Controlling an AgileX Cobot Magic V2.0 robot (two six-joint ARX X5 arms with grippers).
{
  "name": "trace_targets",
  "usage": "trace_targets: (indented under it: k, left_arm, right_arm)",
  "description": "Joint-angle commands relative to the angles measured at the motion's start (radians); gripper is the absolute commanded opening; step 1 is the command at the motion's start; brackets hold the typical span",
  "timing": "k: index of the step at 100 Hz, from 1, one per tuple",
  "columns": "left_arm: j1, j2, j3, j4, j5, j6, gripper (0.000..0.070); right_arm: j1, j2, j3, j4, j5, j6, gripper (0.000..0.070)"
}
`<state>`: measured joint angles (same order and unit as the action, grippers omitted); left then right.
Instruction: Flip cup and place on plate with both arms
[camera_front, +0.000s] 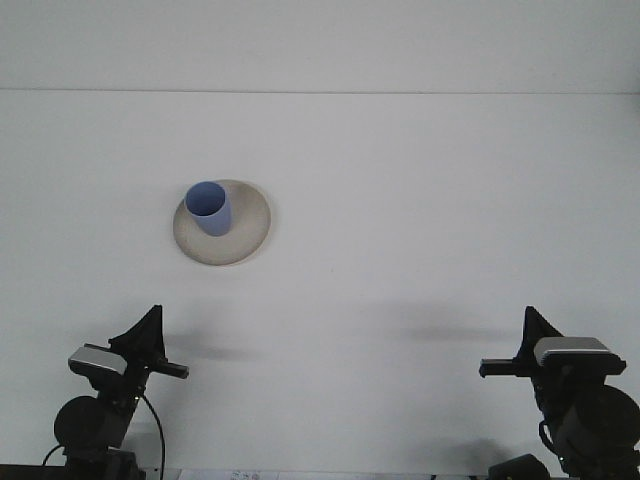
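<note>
the left pincer (150, 340) sits low at the near left edge of the table (420, 220), its dark fingers seen edge-on as a pointed black shape above a grey wrist block, with a thin bar poking out to the right; from this angle i cannot tell how far apart the fingers are, but nothing is between them and they touch nothing on the table. a black cable curls down beside its base. the right pincer (525, 345) sits likewise low at the near right edge, a similar black point rising beside its grey block and a short bar reaching left; its opening cannot be told either, and it holds nothing. both are well apart from the task's things. farther out, on the left half of the white table, lies the beige plate (245, 235), round and shallow. the blue cup (210, 210) stands on it, upright with its open mouth up, set at about the plate's middle. each pincer casts a soft shadow on the table beside it, toward the table's middle.
</note>
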<state>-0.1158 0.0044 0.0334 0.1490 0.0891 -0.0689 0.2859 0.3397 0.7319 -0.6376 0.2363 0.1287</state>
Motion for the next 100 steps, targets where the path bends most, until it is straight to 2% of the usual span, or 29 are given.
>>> trace_targets:
  k: [1, 24, 33, 54, 62, 70, 100]
  left_arm:
    - [0.0, 0.0, -0.019, 0.01, 0.006, -0.002, 0.0012]
    - [0.0, 0.0, -0.019, 0.01, 0.006, -0.002, 0.0012]
    - [0.0, 0.0, -0.019, 0.01, 0.006, -0.002, 0.0012]
    - [0.0, 0.0, -0.019, 0.01, 0.006, -0.002, 0.0012]
    - [0.0, 0.0, -0.019, 0.01, 0.006, -0.002, 0.0012]
    - [0.0, 0.0, -0.019, 0.01, 0.006, -0.002, 0.0012]
    - [0.0, 0.0, -0.019, 0.01, 0.006, -0.002, 0.0012]
  right_arm:
    - [0.001, 0.0, 0.009, 0.013, 0.001, 0.01, 0.0]
    - [-0.005, -0.01, -0.004, 0.026, 0.009, 0.005, 0.0]
    - [-0.029, -0.041, -0.037, 0.071, -0.011, 0.005, 0.0]
    - [-0.144, -0.182, -0.274, 0.5, 0.0, 0.003, 0.0]
    - [-0.198, -0.234, -0.38, 0.637, -0.019, 0.003, 0.0]
    - [-0.251, -0.283, -0.454, 0.669, -0.055, 0.003, 0.0]
    - [-0.402, -0.338, -0.616, 0.684, -0.086, 0.003, 0.0]
